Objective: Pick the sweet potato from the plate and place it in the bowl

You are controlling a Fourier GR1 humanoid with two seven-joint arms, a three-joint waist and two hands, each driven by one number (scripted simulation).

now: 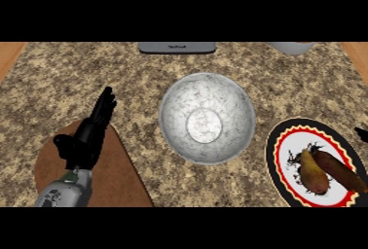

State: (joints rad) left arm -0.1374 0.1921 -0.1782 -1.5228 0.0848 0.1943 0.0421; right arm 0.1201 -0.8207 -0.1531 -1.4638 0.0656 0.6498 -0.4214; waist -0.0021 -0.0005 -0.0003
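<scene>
A grey marbled bowl (179, 112) stands empty in the middle of the counter. To its right lies a plate (272, 151) with a black rim, red-and-yellow edging and a white centre, cut off by the view's right edge. The sweet potato (316, 176) lies on the plate as a longer reddish-brown piece (343, 171), with a tan bulbous pear against its left side. My left hand (87, 136) rests at the left, fingers straight and pointing away, holding nothing. Only a black sliver of my right hand (362, 134) shows at the right edge, above the plate.
A brown wooden cutting board (119, 180) lies under my left forearm at the lower left. A grey appliance (177, 47) stands at the counter's back edge, with a pale vessel (292, 47) to its right. Wooden borders flank the granite top.
</scene>
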